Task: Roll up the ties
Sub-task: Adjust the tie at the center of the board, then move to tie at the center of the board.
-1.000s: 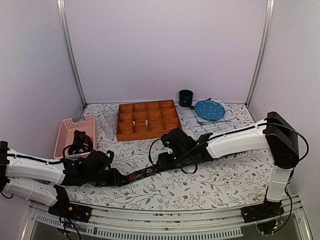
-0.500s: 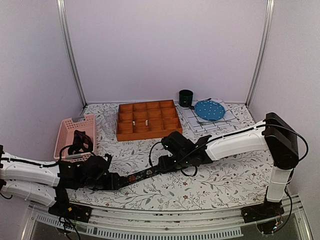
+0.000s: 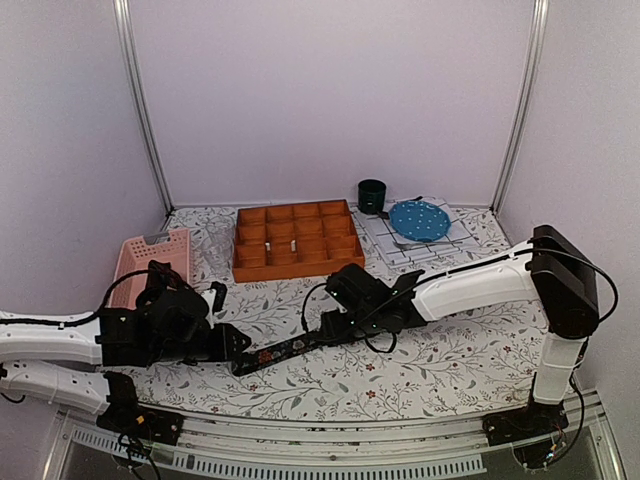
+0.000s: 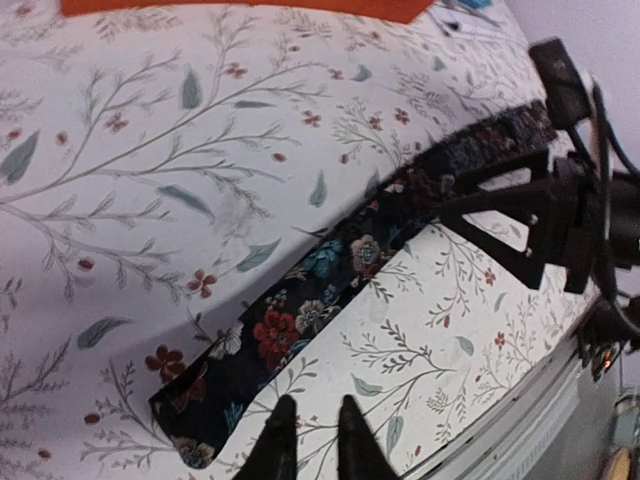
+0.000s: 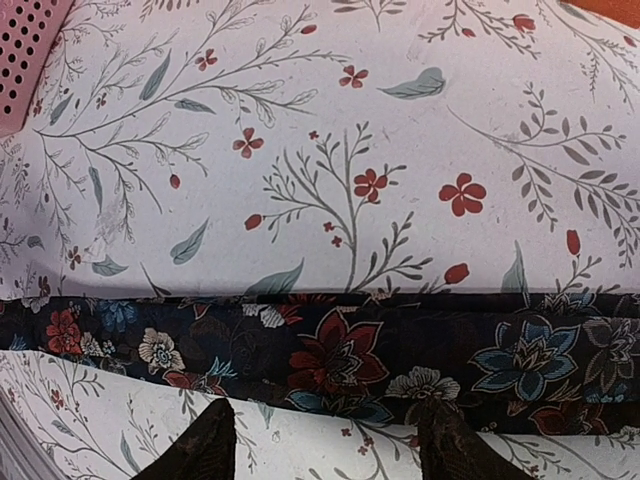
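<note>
I read the tie [image 3: 285,349] flat on the tablecloth [image 3: 420,372], its far end hidden behind the right gripper [image 5: 328,415], spread wide at its lower edge. Left gripper [image 4: 314,425]: narrow gap, empty, at the near end. Orange tray [image 3: 300,268] holds two white pieces [image 3: 268,245].

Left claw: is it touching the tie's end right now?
No. Left wrist view: the left claw hangs above the tie's lower edge, clear of it.

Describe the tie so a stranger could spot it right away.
On the floral tablecloth, look between the orange tray and the near edge. The tie is the long flat strip lying there, black with red and blue flowers, unlike the pale cloth.
</note>
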{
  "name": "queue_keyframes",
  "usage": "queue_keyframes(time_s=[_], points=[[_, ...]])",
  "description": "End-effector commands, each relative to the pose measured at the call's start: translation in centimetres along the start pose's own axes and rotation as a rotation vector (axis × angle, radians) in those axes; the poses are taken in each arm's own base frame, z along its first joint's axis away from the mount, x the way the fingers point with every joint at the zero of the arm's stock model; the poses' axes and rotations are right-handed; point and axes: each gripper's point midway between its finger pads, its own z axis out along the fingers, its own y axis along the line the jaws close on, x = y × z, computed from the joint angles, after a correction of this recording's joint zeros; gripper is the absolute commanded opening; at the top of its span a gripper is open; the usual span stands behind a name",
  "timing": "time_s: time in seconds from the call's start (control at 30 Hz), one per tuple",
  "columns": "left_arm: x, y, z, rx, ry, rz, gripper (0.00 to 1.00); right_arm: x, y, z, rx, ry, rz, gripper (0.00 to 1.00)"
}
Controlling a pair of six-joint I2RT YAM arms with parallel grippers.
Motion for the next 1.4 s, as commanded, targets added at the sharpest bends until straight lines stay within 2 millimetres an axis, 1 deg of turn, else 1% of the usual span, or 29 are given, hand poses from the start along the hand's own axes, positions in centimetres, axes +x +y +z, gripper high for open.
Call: queue_keyframes(time_s=[0.0,0.03,0.1,0.17,0.2,0.3,0.4,0.43,0.5,0.57,0.6,0.7,0.73,0.8,0.9,0.97,1.0,1.1,1.2,1.3,1.37], points=[[0.0,-2.6,1.3,0.074,0.021,0.049,0.04,-4.0,1.2,-5.7,-0.063,-0.136,0.033,0.6],[0.4,-2.0,1.8,0.046,0.031,0.056,0.0,-4.0,0.9,-5.7,-0.06,-0.136,0.045,0.6],[1.3,-0.3,2.8,-0.023,0.045,0.042,0.0,-3.9,0.5,-5.6,-0.057,-0.137,0.064,0.59],[2.5,2.0,3.6,-0.091,0.055,0.013,0.0,-4.1,0.1,-5.7,-0.053,-0.147,0.081,0.59],[3.0,2.8,3.8,-0.105,0.06,0.003,0.0,-4.2,-0.3,-5.7,-0.045,-0.153,0.088,0.59],[4.4,4.3,4.2,-0.12,0.08,-0.027,0.0,-4.5,-1.4,-6.0,-0.027,-0.171,0.114,0.59],[5.6,5.2,4.5,-0.111,0.094,-0.049,0.0,-4.9,-3.1,-6.2,-0.003,-0.191,0.151,0.58],[5.9,5.6,4.6,-0.114,0.097,-0.061,0.0,-4.8,-4.0,-6.2,0.013,-0.196,0.164,0.59],[6.7,6.3,4.8,-0.12,0.112,-0.069,0.0,-5.4,-5.9,-6.6,0.035,-0.222,0.204,0.59],[7.3,6.7,4.9,-0.13,0.128,-0.072,0.0,-6.4,-8.4,-7.1,0.053,-0.252,0.266,0.59],[7.4,6.9,5.0,-0.135,0.131,-0.073,0.0,-6.7,-9.1,-7.5,0.052,-0.269,0.281,0.59],[7.6,7.3,4.9,-0.144,0.133,-0.074,0.0,-8.2,-12.7,-9.0,0.077,-0.329,0.349,0.59],[7.5,7.4,4.9,-0.147,0.124,-0.074,0.0,-8.7,-14.6,-9.4,0.103,-0.347,0.376,0.59],[7.1,7.7,4.8,-0.153,0.106,-0.075,0.0,-9.1,-17.1,-9.8,0.138,-0.363,0.412,0.59],[6.5,8.0,5.2,-0.145,0.101,-0.079,0.0,-8.7,-20.9,-9.9,0.197,-0.359,0.479,0.57],[5.8,8.6,5.4,-0.159,0.1,-0.085,0.0,-8.1,-22.8,-9.9,0.198,-0.35,0.535,0.56],[5.3,9.0,5.5,-0.169,0.091,-0.092,0.0,-7.7,-23.7,-9.8,0.201,-0.345,0.56,0.55],[3.8,9.2,5.8,-0.173,0.057,-0.086,0.0,-5.5,-26.3,-9.2,0.241,-0.313,0.63,0.52],[1.6,9.2,6.3,-0.198,-0.002,-0.07,0.0,-3.3,-28.6,-8.0,0.275,-0.262,0.686,0.44],[0.3,9.5,7.3,-0.225,-0.003,-0.055,0.0,-1.3,-30.8,-7.0,0.298,-0.21,0.762,0.35],[-0.2,9.4,8.3,-0.231,0.014,-0.047,0.0,-0.5,-32.0,-6.9,0.312,-0.197,0.801,0.32]])
